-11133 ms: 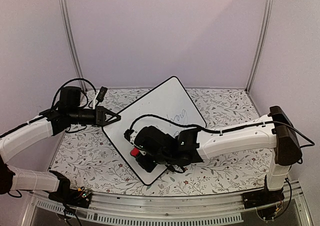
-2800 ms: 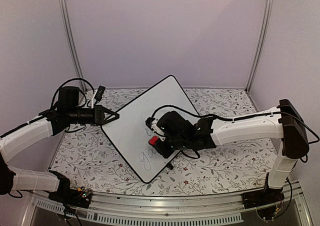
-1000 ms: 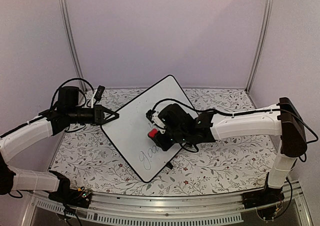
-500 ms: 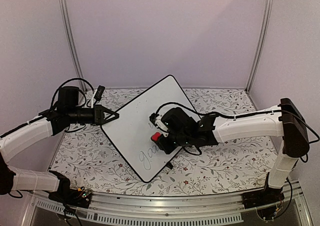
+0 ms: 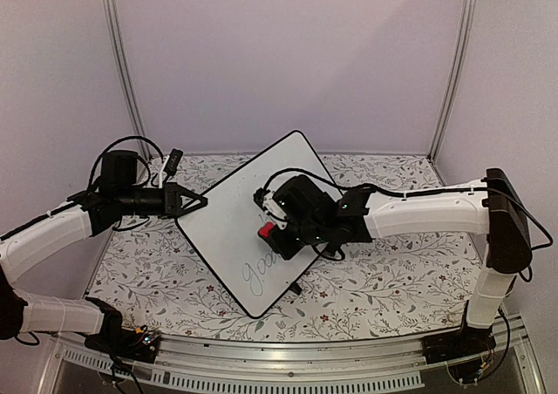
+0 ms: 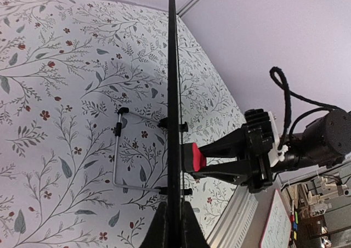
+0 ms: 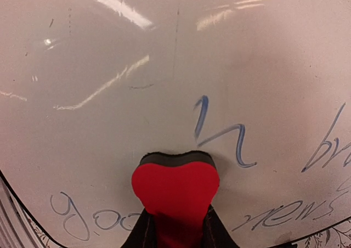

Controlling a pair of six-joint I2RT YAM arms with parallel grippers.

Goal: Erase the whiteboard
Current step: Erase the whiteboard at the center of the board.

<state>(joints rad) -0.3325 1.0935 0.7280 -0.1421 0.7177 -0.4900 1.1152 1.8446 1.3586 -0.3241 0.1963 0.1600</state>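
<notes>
The whiteboard (image 5: 235, 220) leans tilted, white with a thin black frame, near the middle of the table. My left gripper (image 5: 202, 201) is shut on its left edge; in the left wrist view the board is edge-on (image 6: 173, 94) between the fingers. My right gripper (image 5: 272, 234) is shut on a red eraser (image 5: 266, 231) pressed against the board's face. In the right wrist view the eraser (image 7: 175, 187) touches the board (image 7: 109, 122) just below blue handwriting (image 7: 219, 133). More writing shows near the board's lower corner (image 5: 258, 274).
The table has a floral cloth (image 5: 384, 289). The board's wire stand (image 6: 123, 155) shows behind it in the left wrist view. Lilac walls and metal posts (image 5: 122, 63) enclose the back and sides. A rail (image 5: 288, 368) runs along the near edge.
My right gripper has rubbed the eraser back and forth over the board's middle, moving up and left in the last half second. Writing has been wiped from the upper part. The left arm stays still.
</notes>
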